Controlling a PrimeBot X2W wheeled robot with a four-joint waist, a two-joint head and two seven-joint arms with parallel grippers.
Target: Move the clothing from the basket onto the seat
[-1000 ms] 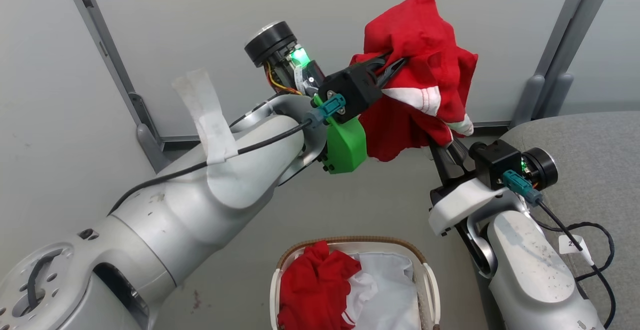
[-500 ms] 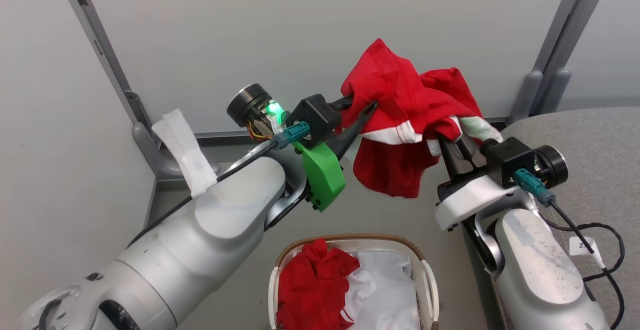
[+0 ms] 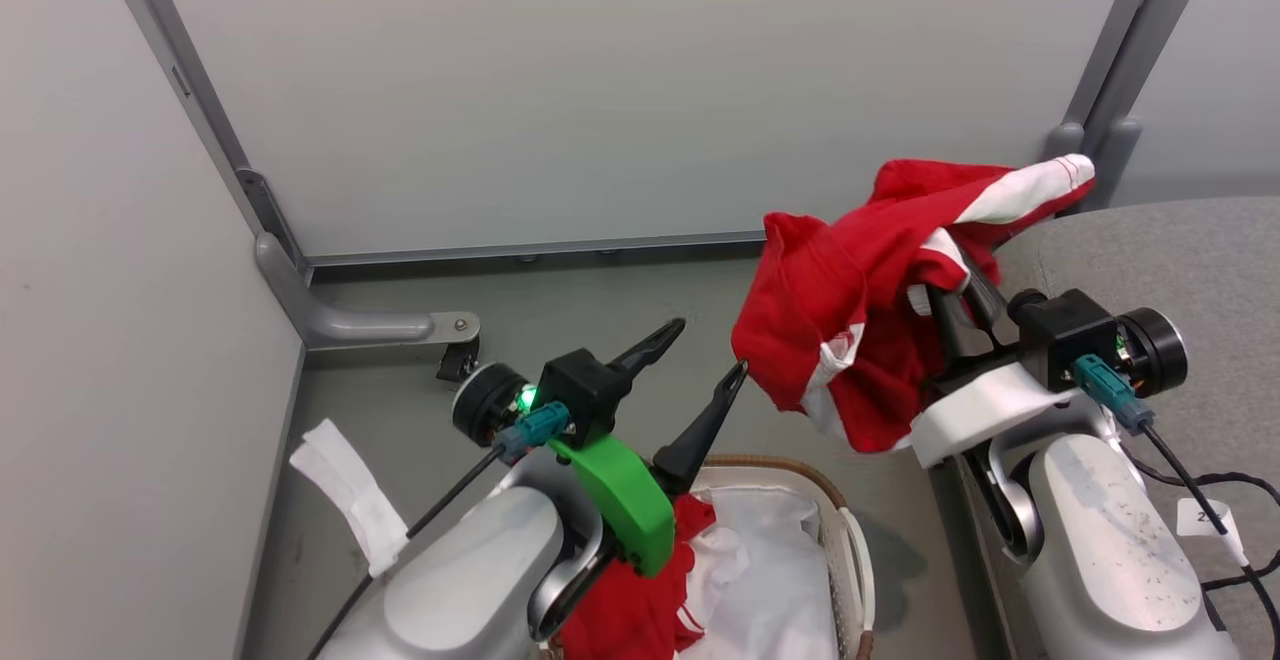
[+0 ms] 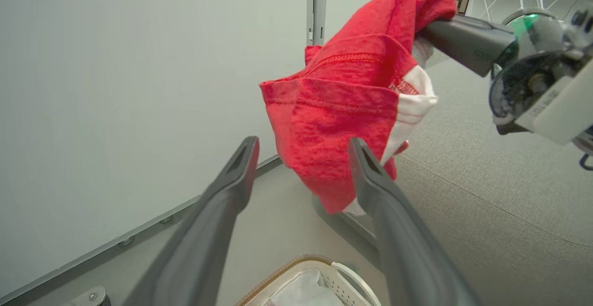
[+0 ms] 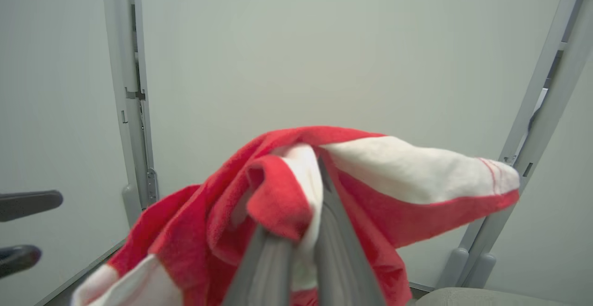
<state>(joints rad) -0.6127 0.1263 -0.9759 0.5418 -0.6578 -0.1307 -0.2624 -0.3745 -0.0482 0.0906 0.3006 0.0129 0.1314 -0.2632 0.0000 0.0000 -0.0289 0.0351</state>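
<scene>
Carrying step: right jaws grip a red garment [image 3: 830, 340] beside the seat [image 3: 1180, 250]; left jaws hang open over the basket [image 3: 790, 467]. Likely next: carry it right, then release.

At front the basket [image 3: 852, 550], seat [image 3: 1200, 250] to its right, clothing [image 3: 850, 340] aloft between, more in basket

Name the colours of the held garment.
The garment is red with white panels, clearest in the right wrist view.

Pale partition panels [image 3: 600, 90] met grey metal posts [image 3: 1135, 40] w/ a foot bracket [image 3: 360, 325]. White liner sheet [image 3: 770, 580] lay crumpled
</scene>
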